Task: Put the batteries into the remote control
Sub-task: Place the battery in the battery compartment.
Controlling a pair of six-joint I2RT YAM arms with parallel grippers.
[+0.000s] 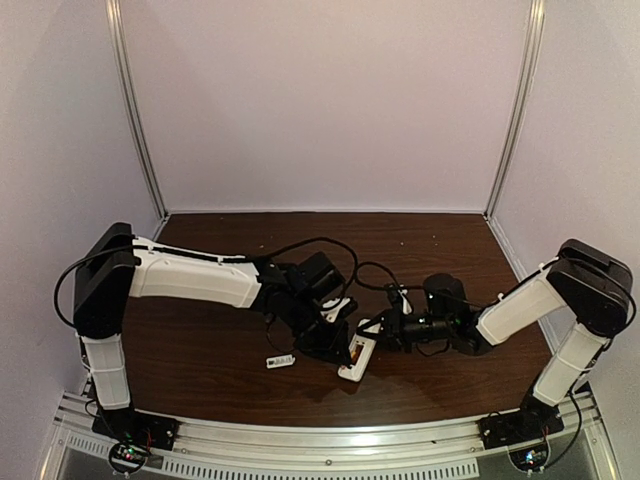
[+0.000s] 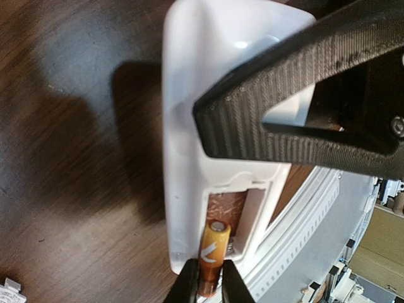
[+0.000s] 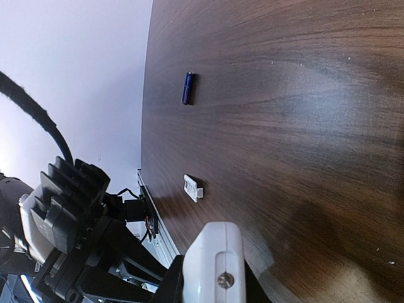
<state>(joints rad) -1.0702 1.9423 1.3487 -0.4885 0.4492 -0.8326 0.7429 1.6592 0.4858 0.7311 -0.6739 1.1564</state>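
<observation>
The remote control [image 1: 357, 357] is held up above the brown worktop [image 1: 200, 345], near the front edge and about in the middle between the 2 arms. Its plain white back faces up. The battery recess [image 2: 230, 205] at its near end is open.

The right tool [image 1: 385, 328] comes in from the right. It is closed tight on the far part of the remote control and holds it. In the left wrist view, 1 black ribbed finger [image 2: 284, 107] of this tool lies across the white back.

The left tool [image 1: 335, 345] comes in from the left and sits just over the near end of the remote control. It is nearly closed, only a narrow gap. Its 2 thin black tips sit on each side of the orange battery [image 2: 213, 252] and pinch it. The far end of that battery, with its small metal cap, is inside the recess. The near end sticks out between the tips, so the battery is tilted and not lying flat. The slot beside it in the recess looks bare.

The purple battery [image 3: 187, 88] lies by itself on the worktop, well apart from the remote control and off to the left. No tool touches it.

A small white cover piece [image 1: 281, 362] lies flat on the worktop, just left of the remote control, between it and the purple battery. A metal rail [image 1: 330, 445] runs along the near edge of the worktop
</observation>
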